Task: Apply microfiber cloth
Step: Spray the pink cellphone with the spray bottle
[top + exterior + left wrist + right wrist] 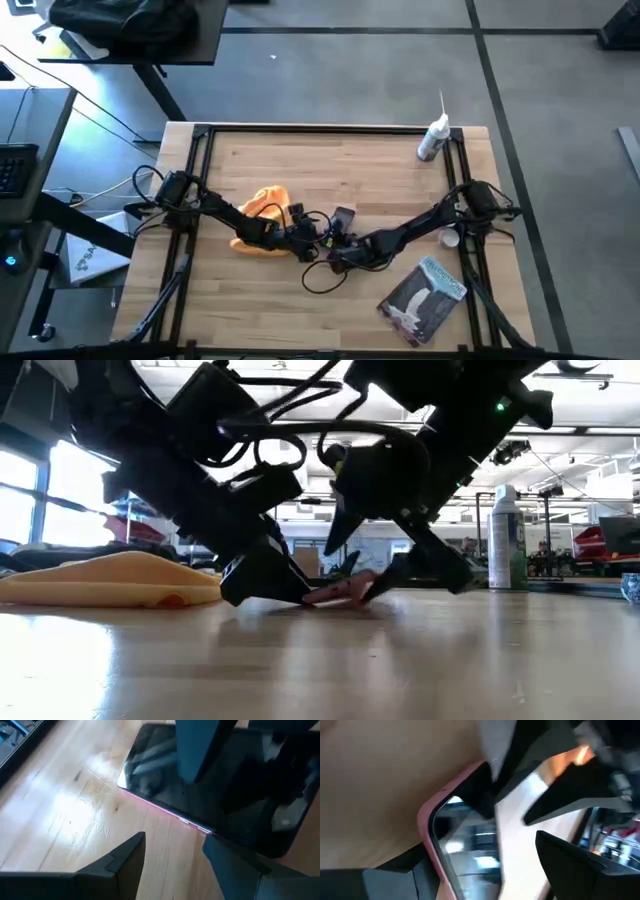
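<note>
The microfiber cloth [262, 220] lies crumpled on the wooden table [350, 170], toward the left side of the work area, partly under the left arm's forearm; in the low view it shows as a flat orange-yellow heap [110, 580] resting on the tabletop, apart from both sets of fingers. Neither gripper holds it. Just beside it, toward the table's middle, lies the phone [343, 217], a dark-screened handset in a pink case, screen-up and tilted, with one end raised off the table. The left gripper [172, 852] stands low over the phone's near edge with its fingers spread and nothing between them. The right gripper [480, 865] is down at the phone from the opposite side, fingers also parted; the pink rim of the case [432, 820] lies between them, but whether the pads touch it cannot be told. Judgement on progress: the cloth has not been brought onto the screen, so the wiping itself appears not yet begun; the arms seem occupied with steadying or positioning the phone. Remaining work, as assessed: one gripper must pinch the cloth, carry it over the phone and rub the glass while the other holds the handset. A spray bottle [432, 138] stands at the far right corner, and a grey-blue printed packet [423, 300] lies near the right front, both well clear.
</note>
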